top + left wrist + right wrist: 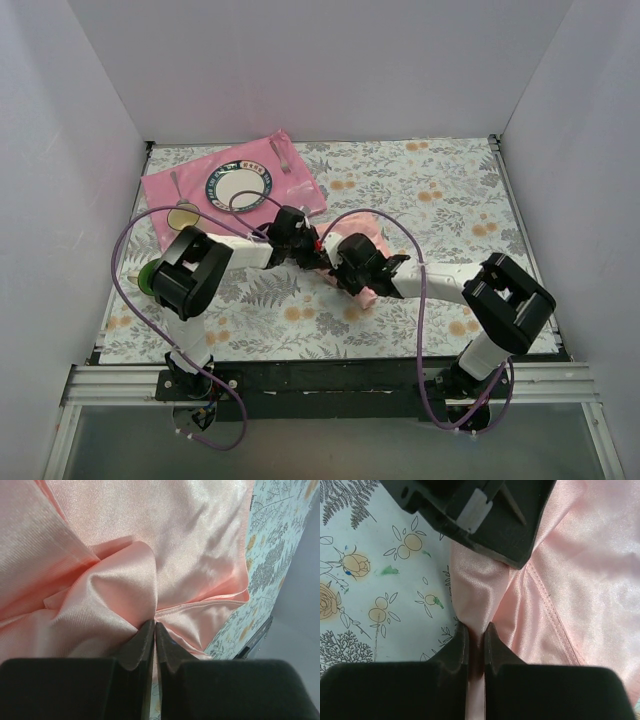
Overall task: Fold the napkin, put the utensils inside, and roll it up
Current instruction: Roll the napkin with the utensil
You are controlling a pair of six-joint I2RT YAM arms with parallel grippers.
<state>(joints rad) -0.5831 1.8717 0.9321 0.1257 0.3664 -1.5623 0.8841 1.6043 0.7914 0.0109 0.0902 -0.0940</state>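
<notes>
Folding stage: early, by my read; the pale salmon-pink, shiny thin cloth napkin [200,540] is bunched and creased, with no clean fold visible.
Done: nothing finished that I can see.
Left to do: fold, load utensils, roll.
Utensils: metal spoon [183,210] and metal fork [282,155] lie on the hot-pink rectangular mat [300,195] at far left, on either side of the round dark-rimmed plate [240,180], well apart from the napkin.
Napkin location: table centre on the floral-print tablecloth [450,190], mostly hidden under both wrists in the top view.
Napkin look: satin sheen, stitched hem showing, overlapping layers, puckered ridge running between the two grippers.
Left gripper [154,630]: slightly open and opening, at a raised pleat of napkin.
Right gripper [476,632]: clamped on a thin edge fold of napkin, just beside the other one.
Risk: slick cloth could slip out of the right pinch.
</notes>
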